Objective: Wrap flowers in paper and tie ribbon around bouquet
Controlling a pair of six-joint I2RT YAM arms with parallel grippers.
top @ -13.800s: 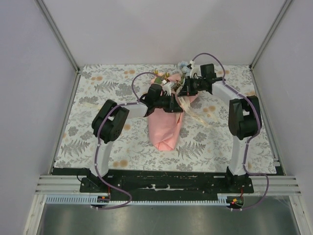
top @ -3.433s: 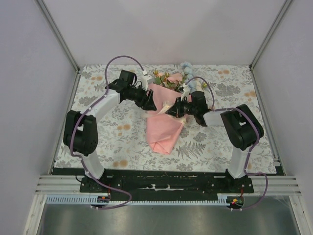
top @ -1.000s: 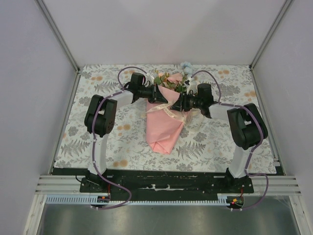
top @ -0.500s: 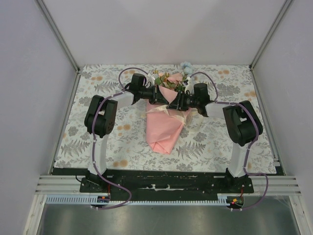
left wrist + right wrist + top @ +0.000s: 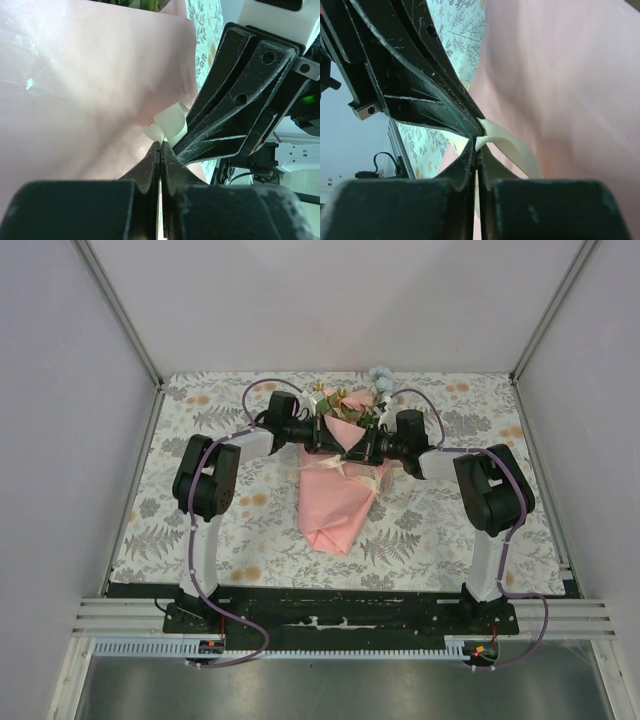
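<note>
The bouquet (image 5: 335,495) lies flat at the middle of the table (image 5: 430,530), its long axis running almost from 12 to 6 o'clock and leaning slightly toward 1 and 7. The flowers (image 5: 352,400) point to 12 o'clock, toward the far wall, and the narrow folded foot of the cone points to 6 o'clock, toward the arm bases. The paper (image 5: 75,90) is plain salmon pink and matte, with soft creases, and it widens from the foot up to the blooms, which show pink and pale blue with green leaves. Both arms meet at the cone's upper part, the left one reaching in from 9 o'clock and the right one from 3 o'clock, their tips almost touching. The left gripper (image 5: 160,150) is clenched tight, with a cream lump of ribbon (image 5: 170,122) right at its tips; whether it pinches the strand I cannot tell. The right gripper (image 5: 477,150) is pressed closed on the ribbon, which comes out of its tips as a flat cream band curving across the paper.
</note>
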